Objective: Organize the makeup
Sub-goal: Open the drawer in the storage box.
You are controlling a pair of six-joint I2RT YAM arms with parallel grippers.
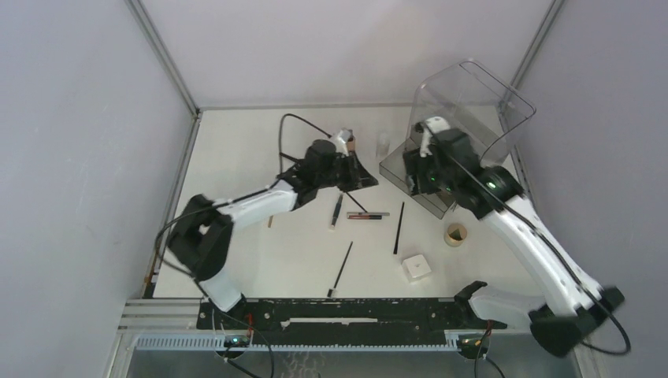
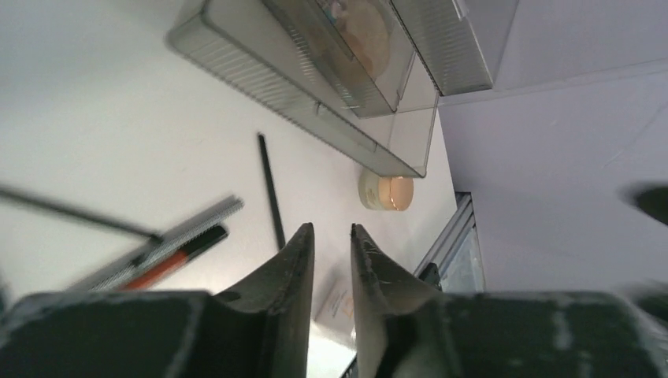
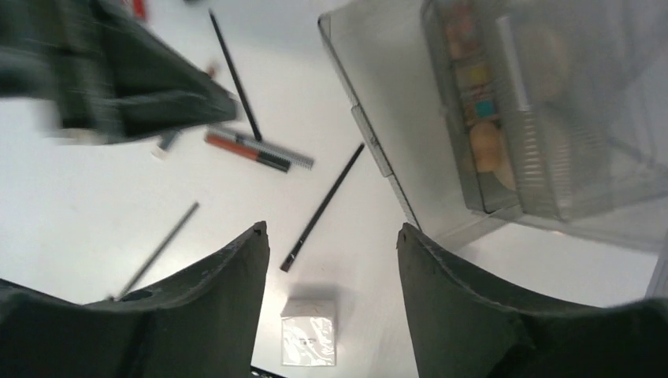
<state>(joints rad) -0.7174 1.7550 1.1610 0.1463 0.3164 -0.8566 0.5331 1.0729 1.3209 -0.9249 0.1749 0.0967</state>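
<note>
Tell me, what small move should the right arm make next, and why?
Probably lower the right pincer onto the black pencil below it. The pincer is open and empty. In its wrist view the pencil lies loose on the table, framed between its fingers, and the clear bin stands just beside it.

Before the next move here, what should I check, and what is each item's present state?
1. Right gripper free: ok, jaws wide apart, nothing between them.
2. Left gripper free: ok, jaws narrowly apart, nothing between them.
3. White box reachable: ok, it lies alone on the table below the right gripper.
4. Makeup sorted: not ok; black pencil, red lip stick and round puff lie loose outside the clear bin.
5. Arms clear of each other: ok in the top view, grippers apart.
</note>
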